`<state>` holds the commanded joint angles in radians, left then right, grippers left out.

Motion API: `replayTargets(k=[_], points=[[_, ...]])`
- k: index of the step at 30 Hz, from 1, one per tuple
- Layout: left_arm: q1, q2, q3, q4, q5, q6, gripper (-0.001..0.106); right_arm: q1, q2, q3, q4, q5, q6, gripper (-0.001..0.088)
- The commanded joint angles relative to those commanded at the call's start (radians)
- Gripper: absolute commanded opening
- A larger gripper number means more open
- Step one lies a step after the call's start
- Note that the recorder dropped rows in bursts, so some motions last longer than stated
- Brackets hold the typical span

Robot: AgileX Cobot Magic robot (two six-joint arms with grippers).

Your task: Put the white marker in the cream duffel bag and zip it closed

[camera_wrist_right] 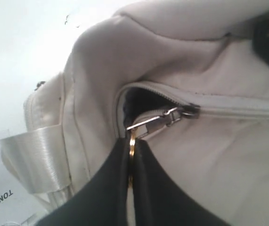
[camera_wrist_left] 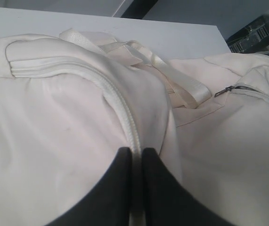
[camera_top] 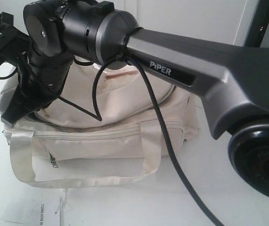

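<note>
arm [camera_top: 209, 70]: dark grey, PIPER marking | cable [camera_top: 165, 136]: black | left pincer [camera_wrist_left: 136, 151]: black

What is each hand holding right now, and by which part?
The right hand pinches the gold charm hanging from the zip pull of the cream duffel bag. The left hand pinches the bag's zipper seam.

The black arm [camera_top: 181, 66] covers the far top of the bag [camera_top: 101, 146], hiding most of its main zip. At the near left, a printed sheet [camera_top: 30, 212] is cut off by the edge. The right claw [camera_wrist_right: 133, 140] hides most of a gold ring [camera_wrist_right: 132, 155].
</note>
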<state>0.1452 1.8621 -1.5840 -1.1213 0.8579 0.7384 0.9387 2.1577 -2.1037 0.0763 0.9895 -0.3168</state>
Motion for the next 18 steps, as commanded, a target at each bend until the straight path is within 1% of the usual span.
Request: replayTargets(k=[8, 18], points=[[0.000, 0.000, 0.000, 0.000, 0.000, 0.000, 0.000, 0.000, -0.026, 0.000, -0.002, 0.014, -0.025, 0.0000], [0.000, 0.000, 0.000, 0.004, 0.002, 0.000, 0.000, 0.000, -0.038, 0.000, 0.000, 0.072, -0.041, 0.0000]])
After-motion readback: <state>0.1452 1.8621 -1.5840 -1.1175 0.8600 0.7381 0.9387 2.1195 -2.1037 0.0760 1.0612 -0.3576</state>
